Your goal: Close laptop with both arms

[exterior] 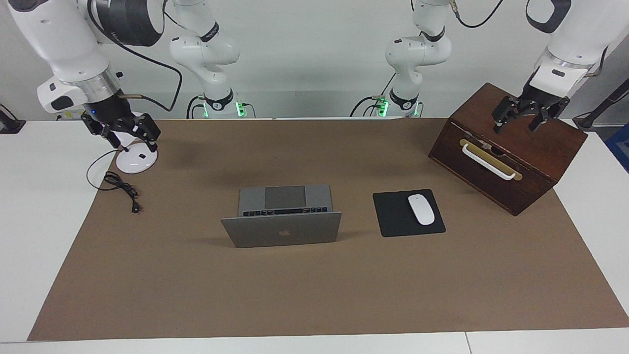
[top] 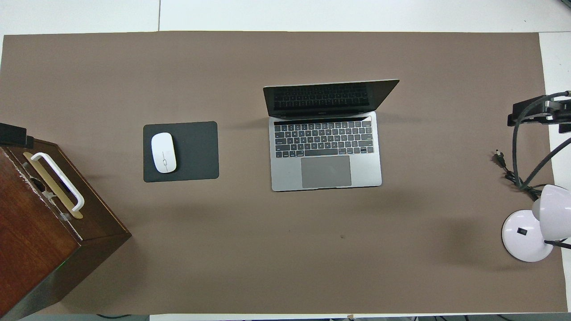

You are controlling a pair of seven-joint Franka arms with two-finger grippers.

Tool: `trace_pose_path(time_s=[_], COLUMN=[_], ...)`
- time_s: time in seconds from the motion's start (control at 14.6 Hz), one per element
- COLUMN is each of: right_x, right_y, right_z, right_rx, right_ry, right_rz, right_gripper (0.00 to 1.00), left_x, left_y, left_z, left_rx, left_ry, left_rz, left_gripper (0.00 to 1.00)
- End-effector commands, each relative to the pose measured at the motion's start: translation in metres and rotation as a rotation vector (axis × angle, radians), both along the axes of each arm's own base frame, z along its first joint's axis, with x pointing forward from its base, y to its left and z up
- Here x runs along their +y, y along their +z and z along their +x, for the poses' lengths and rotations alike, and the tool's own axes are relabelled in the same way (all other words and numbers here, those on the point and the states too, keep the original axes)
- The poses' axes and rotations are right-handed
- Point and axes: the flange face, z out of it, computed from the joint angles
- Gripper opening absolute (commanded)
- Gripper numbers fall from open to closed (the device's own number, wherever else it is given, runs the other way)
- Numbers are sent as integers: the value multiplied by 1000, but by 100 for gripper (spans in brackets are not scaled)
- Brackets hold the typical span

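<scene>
The silver-grey laptop point(exterior: 282, 228) stands open in the middle of the brown mat, its lid upright with the apple logo facing away from the robots. The overhead view shows its dark keyboard and grey trackpad point(top: 325, 151). My left gripper point(exterior: 516, 129) is open and empty in the air over the wooden box, at the left arm's end of the table. My right gripper point(exterior: 135, 146) is open and empty in the air well to the side of the white lamp base, at the right arm's end. Both are well away from the laptop.
A dark wooden box point(exterior: 511, 162) with a white handle sits at the left arm's end. A black mouse pad point(exterior: 393, 219) with a white mouse point(exterior: 421, 209) lies beside the laptop. A white lamp base point(exterior: 136, 162) and a black cable point(exterior: 120, 187) lie at the right arm's end.
</scene>
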Motion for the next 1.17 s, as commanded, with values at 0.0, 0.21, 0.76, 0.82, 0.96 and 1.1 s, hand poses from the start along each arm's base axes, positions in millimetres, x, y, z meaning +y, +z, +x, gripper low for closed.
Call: trace_pose_path(time_s=[0.0, 0.21, 0.76, 0.82, 0.96, 1.1], right_x=[0, 0, 0, -1, -1, 0], right_y=[0, 0, 1, 1, 1, 1], right_z=[-6, -6, -5, -5, -5, -4], right_rx=[-17, -17, -25, -25, -28, -30], right_ry=[-9, -7, -6, -6, -6, -4], right_rz=[15, 15, 15, 15, 14, 14], right_gripper=[100, 100, 100, 100, 100, 100], left_x=[0, 1, -2, -2, 0, 0], left_y=[7, 7, 7, 7, 6, 5], left_z=[-1, -1, 0, 0, -1, 1], left_rx=[-19, -17, -20, -20, -22, -37], left_ry=[10, 11, 4, 5, 11, 11], left_rz=[-1, 1, 1, 2, 2, 3], left_gripper=[100, 100, 100, 100, 100, 100])
